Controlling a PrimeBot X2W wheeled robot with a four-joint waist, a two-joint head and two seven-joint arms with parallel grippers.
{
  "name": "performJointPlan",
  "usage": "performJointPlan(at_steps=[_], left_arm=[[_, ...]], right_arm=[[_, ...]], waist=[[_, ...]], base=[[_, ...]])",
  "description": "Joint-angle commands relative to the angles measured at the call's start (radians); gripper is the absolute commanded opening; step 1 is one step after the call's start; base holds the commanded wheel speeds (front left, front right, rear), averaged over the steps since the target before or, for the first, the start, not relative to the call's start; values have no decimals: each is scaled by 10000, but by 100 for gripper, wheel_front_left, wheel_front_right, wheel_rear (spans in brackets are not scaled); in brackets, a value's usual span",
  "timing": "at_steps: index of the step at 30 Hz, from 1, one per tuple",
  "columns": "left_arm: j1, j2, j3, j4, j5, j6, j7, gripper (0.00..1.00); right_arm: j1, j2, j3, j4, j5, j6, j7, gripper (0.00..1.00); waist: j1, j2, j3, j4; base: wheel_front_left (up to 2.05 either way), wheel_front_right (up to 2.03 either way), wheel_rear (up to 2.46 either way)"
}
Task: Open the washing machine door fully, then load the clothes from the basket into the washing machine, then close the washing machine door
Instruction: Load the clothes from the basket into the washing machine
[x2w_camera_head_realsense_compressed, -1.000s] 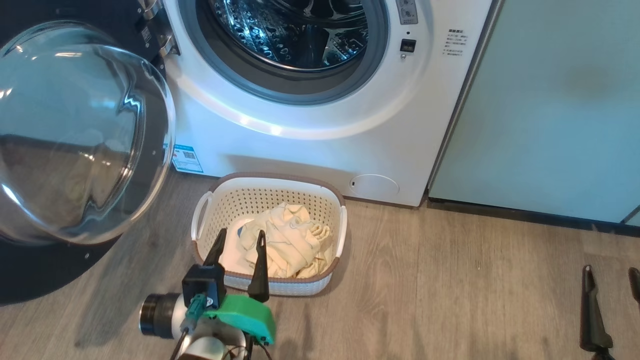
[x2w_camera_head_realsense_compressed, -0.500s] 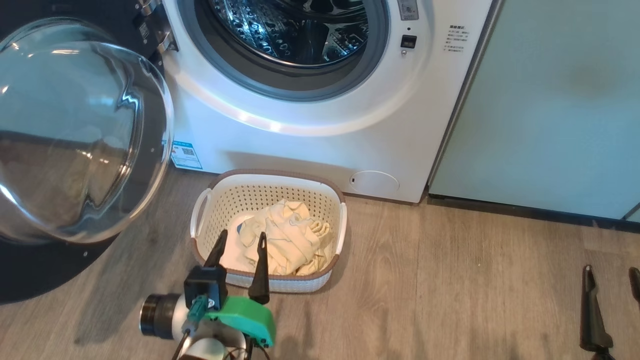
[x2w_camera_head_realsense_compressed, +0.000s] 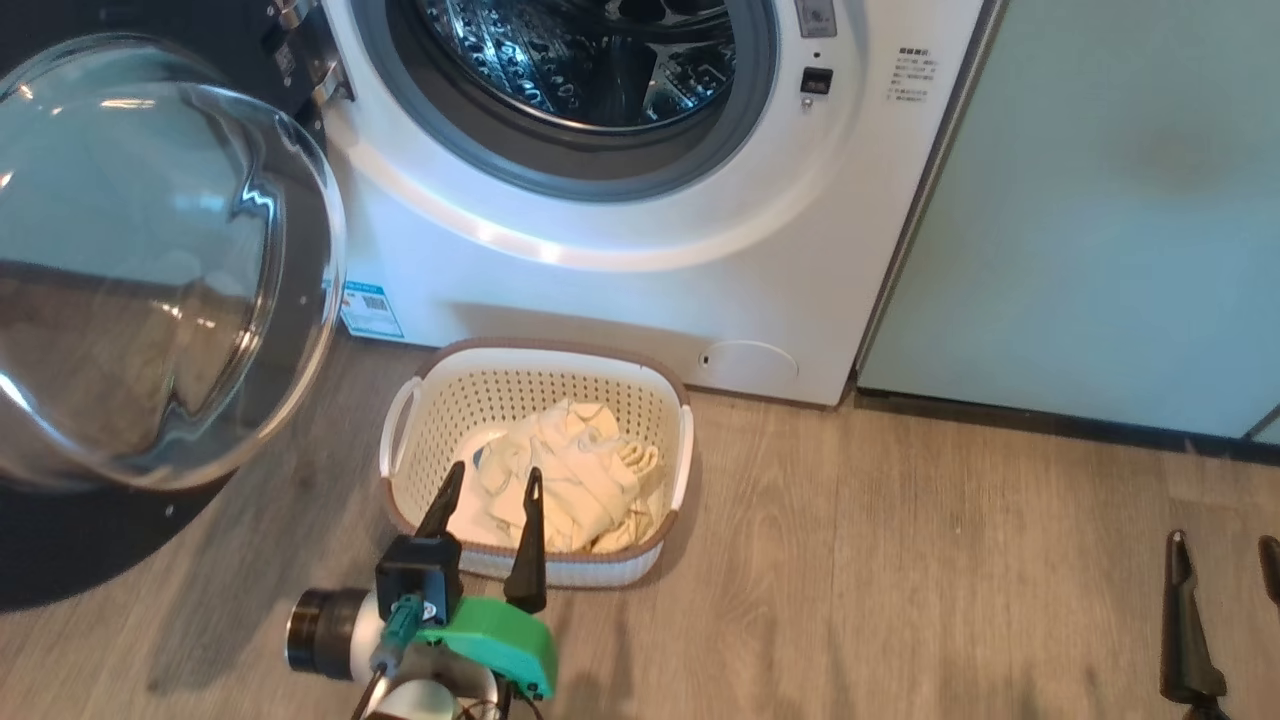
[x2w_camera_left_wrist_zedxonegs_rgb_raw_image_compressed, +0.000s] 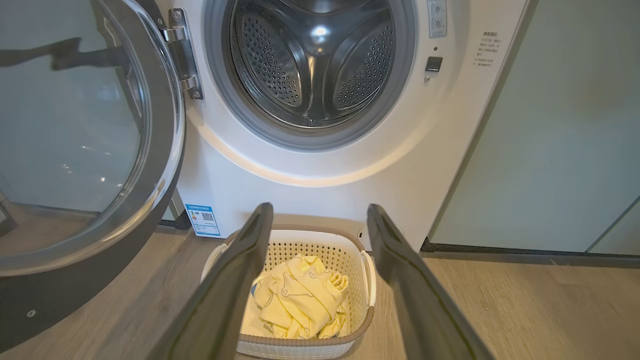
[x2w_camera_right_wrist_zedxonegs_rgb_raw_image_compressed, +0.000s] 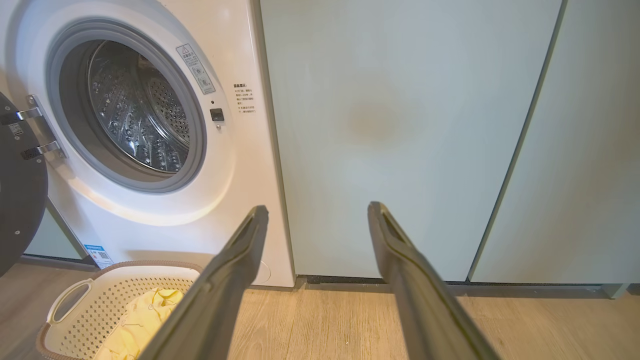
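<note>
Premises: domestic laundry area. Evidence in the head view: a white front-loading washing machine (x2w_camera_head_realsense_compressed: 620, 290) at 12 o'clock, set flush beside pale green cabinet panels (x2w_camera_head_realsense_compressed: 1100, 220) at 2 o'clock. The plank floor (x2w_camera_head_realsense_compressed: 900, 580) is grey and wood-look. On it, at 6 o'clock from the machine, stands a perforated cream laundry basket (x2w_camera_head_realsense_compressed: 545, 390) holding cream garments (x2w_camera_head_realsense_compressed: 575, 480).

The washing machine (x2w_camera_head_realsense_compressed: 640, 290) is white, grey-ringed around a steel, hole-dotted drum (x2w_camera_head_realsense_compressed: 590, 60), with a blue sticker (x2w_camera_head_realsense_compressed: 372, 311). The washing machine door (x2w_camera_head_realsense_compressed: 150, 280) is glossy black around clear glass. The basket (x2w_camera_head_realsense_compressed: 560, 395) is cream, perforated, brown-rimmed, with 2 white handles (x2w_camera_head_realsense_compressed: 396, 432); the clothes (x2w_camera_head_realsense_compressed: 565, 480) pale cream-yellow. Right of frame, cabinets (x2w_camera_head_realsense_compressed: 1080, 220) are pale green; the floor (x2w_camera_head_realsense_compressed: 900, 560) grey-brown woodgrain.
</note>
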Motion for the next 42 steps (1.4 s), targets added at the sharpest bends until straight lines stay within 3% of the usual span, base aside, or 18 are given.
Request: performJointPlan(at_steps=[1,18,42], left_arm=[[-445,181,311,-384,20,71,-11,100],[-514,204,287,-398,42,314,-107,100],[-785,57,201,276,-275,290,-66,100]], right_arm=[[-339,-183,166,-323,105,-29,-67,100],[-416,-183,184,-307,96,-29,-67,100],[-638,-183,238,-303,103,-29,-67,100]], waist=[[0,-1,-5,-1],[0,-1,116,-7],[0,-1,475,-67]], base=[[137,-137,0],[153,-153,0],[6,-6,0]])
